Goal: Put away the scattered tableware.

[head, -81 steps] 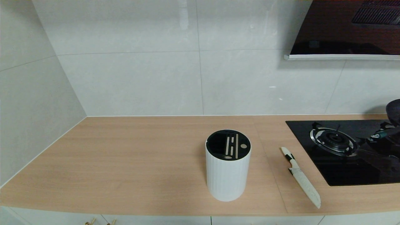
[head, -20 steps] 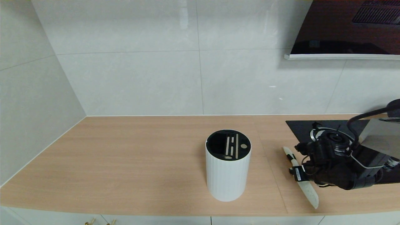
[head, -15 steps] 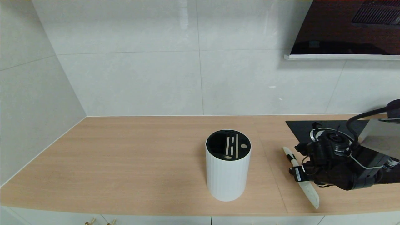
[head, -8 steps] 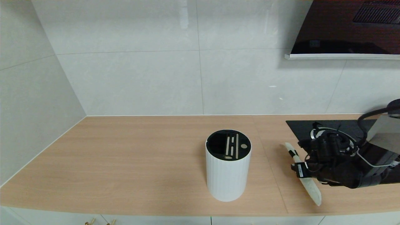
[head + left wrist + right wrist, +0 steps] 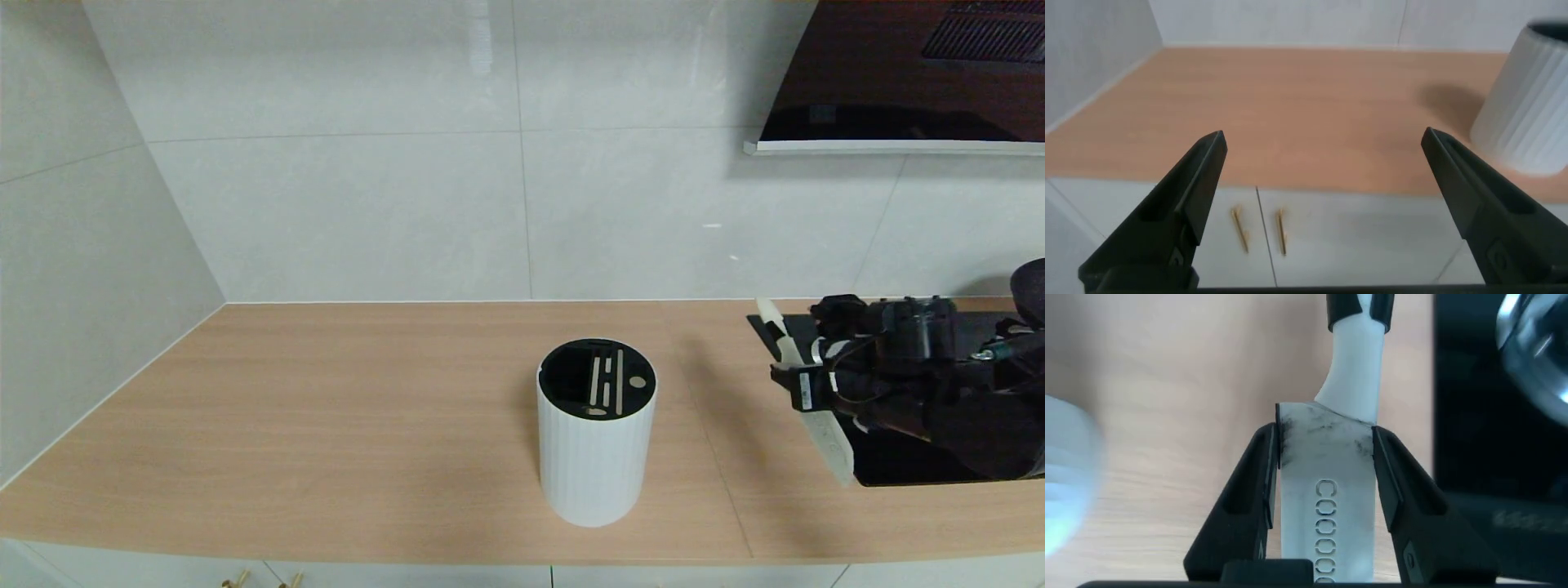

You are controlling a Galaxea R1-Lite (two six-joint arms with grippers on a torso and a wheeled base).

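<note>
Right gripper (image 5: 804,384) pinches the white knife (image 5: 831,441) by its blade, clear of the surface (image 5: 326,408), at the hob's (image 5: 898,467) left edge. The white knife holder (image 5: 596,465) stands left of it. Left gripper (image 5: 1323,143) is spread wide.

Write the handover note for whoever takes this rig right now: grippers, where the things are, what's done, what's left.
Right gripper: shut on the knife, clamping the blade just below the handle. The knife is held above the counter by the hob's left edge.
Left gripper: open, empty, low by the counter's front edge.
Holder: upright mid-counter, slots empty.
Done: knife picked up.
Left: carry it to the holder, slide the blade into a slot, release.
</note>
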